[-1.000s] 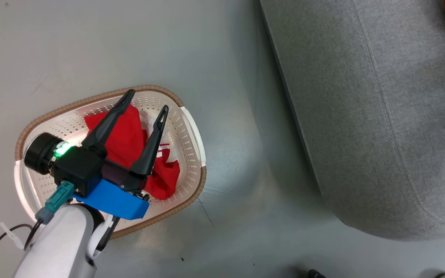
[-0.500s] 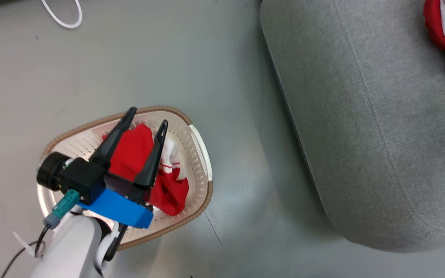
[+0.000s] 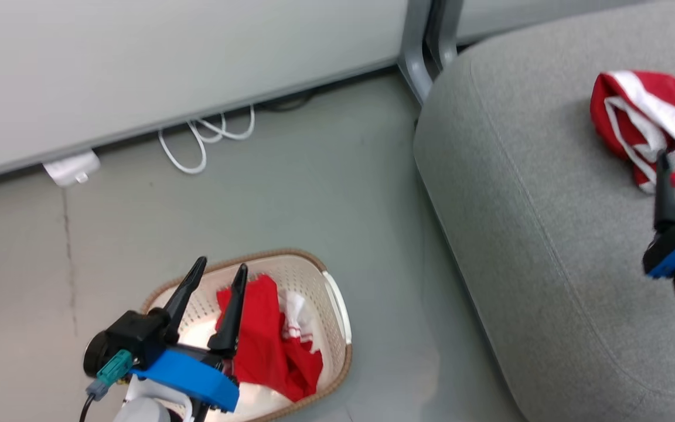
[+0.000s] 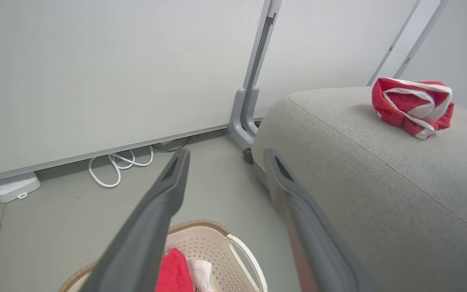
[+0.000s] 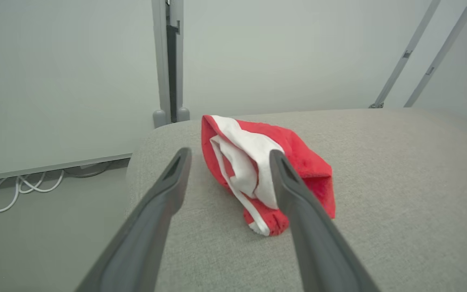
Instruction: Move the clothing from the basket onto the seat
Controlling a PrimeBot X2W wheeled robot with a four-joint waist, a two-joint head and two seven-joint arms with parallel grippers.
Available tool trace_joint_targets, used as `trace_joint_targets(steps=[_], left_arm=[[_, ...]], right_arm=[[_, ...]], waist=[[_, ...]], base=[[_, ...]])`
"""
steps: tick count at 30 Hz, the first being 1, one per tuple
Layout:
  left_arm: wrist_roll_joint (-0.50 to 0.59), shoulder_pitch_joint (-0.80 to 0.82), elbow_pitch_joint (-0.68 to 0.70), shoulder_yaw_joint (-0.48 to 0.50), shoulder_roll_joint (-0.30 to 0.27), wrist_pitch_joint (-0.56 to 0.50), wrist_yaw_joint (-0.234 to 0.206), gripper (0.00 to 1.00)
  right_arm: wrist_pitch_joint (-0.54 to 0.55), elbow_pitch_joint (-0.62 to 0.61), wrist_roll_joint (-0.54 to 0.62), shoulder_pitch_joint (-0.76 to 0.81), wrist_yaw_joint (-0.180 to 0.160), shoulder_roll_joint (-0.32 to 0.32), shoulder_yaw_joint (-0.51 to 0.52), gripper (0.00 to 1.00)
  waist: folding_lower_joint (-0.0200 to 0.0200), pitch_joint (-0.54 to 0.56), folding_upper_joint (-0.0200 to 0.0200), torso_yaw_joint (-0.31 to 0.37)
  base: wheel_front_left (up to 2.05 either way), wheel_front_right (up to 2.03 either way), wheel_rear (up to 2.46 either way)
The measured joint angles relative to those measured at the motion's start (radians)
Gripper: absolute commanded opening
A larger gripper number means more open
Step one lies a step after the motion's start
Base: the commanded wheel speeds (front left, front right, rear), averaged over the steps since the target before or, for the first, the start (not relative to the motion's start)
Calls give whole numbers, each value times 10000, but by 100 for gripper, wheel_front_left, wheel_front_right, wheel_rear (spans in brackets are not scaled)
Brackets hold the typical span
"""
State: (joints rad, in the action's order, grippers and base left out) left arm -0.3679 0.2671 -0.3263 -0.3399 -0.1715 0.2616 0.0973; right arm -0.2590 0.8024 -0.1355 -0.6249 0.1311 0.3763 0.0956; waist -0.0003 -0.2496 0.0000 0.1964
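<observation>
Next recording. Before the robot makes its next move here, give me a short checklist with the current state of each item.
1. Right gripper jaws open, clamped on nothing: ok.
2. Red-and-white garment resting wholly on the seat: ok.
3. Right gripper clear of that garment: cannot tell; in the head view one fingertip overlaps its edge.
4. Left gripper open and over the basket: ok.
5. Basket emptied: not ok; a second red garment lies inside.
</observation>
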Motion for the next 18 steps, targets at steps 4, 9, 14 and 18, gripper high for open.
trace_joint_targets(steps=[4, 9, 14, 18], left_arm=[[-4, -585, -67, 474, 169, 0, -35, 100], [79, -1238, -102, 980, 307, 2, -36, 100], [198, -1687, -58, 1442, 368, 4, -19, 100], [293, -1930, 12, 1795, 416, 6, -8, 100]], right_arm=[[165, -1214, -226, 1214, 0, -341, -385, 100], [500, -3229, -234, 2964, 0, -842, -437, 100], [1095, -5411, -44, 4722, 0, -1622, -274, 100], [1601, -6828, 132, 5826, 0, -2314, -232, 100]], waist=[[-1, 862, 0, -226], [-1, 1717, 0, -609], [0, 2199, 0, -1144], [0, 2468, 0, -1509]], base=[[0, 0, 0], [0, 0, 0], [0, 0, 0], [0, 0, 0]])
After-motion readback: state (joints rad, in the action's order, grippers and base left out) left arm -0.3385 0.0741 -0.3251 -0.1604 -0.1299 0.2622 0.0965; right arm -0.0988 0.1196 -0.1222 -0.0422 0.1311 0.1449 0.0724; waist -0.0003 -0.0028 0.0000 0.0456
